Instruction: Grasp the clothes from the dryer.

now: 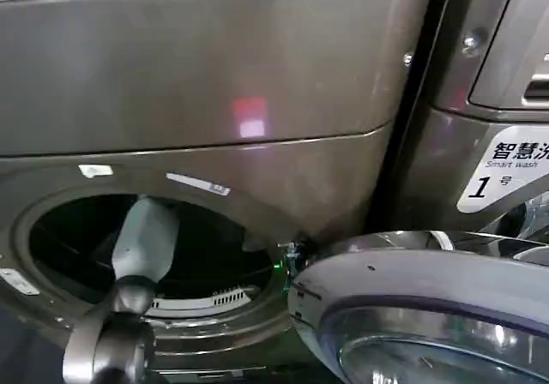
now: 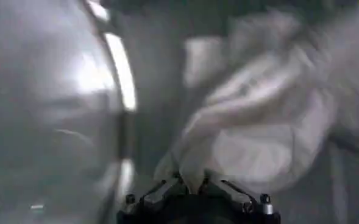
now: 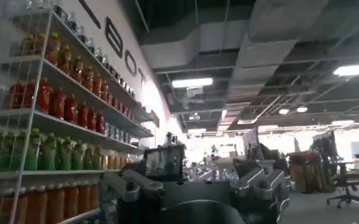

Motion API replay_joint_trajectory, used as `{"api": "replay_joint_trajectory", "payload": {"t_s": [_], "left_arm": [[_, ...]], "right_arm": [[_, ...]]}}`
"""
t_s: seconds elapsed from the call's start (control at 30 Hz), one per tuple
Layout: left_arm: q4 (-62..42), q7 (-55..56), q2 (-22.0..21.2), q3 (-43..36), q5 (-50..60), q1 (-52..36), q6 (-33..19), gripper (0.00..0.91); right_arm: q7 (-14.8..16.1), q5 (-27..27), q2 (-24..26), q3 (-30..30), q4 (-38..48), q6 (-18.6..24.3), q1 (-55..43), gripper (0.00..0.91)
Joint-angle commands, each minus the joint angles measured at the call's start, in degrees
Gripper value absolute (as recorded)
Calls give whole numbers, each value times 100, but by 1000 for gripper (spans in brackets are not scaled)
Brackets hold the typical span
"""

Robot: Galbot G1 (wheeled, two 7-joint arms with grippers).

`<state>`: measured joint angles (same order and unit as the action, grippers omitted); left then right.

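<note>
The dryer is a large bronze-grey machine with its round port open onto a dark drum. My left arm reaches through the port, its far end hidden in the drum. In the left wrist view the clothes are a soft white and pale grey wad lying against the drum wall. My left gripper is shut on a fold of that fabric. My right gripper is raised away from the dryer, open, with nothing between its fingers.
The dryer's grey-rimmed glass door is swung open at the lower right, close beside the port. A second machine with a "Smart wash" sticker stands to the right. Shelves of bottled drinks show behind the right gripper.
</note>
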<state>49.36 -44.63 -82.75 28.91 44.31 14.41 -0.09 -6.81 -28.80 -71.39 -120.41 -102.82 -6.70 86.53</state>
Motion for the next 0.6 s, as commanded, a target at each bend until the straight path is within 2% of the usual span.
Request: {"api": "replay_joint_trajectory", "payload": {"t_s": [0.03, 0.1, 0.2, 0.6], "left_arm": [[1124, 3049, -243, 17, -2193, 716, 955, 0], [1386, 3666, -311, -24, -3243, 875, 1304, 0], [1707, 4200, -348, -110, -3777, 1090, 1343, 0], [2077, 4880, -432, -137, -4231, 1501, 1226, 0]], "right_arm": [[-2, 71, -23, 39, -29, 44, -16, 907], [-1, 87, -25, 24, -15, 62, 19, 907], [-8, 176, -30, 19, 5, 62, 25, 907], [-39, 188, -59, 127, -73, 107, -83, 907]]}}
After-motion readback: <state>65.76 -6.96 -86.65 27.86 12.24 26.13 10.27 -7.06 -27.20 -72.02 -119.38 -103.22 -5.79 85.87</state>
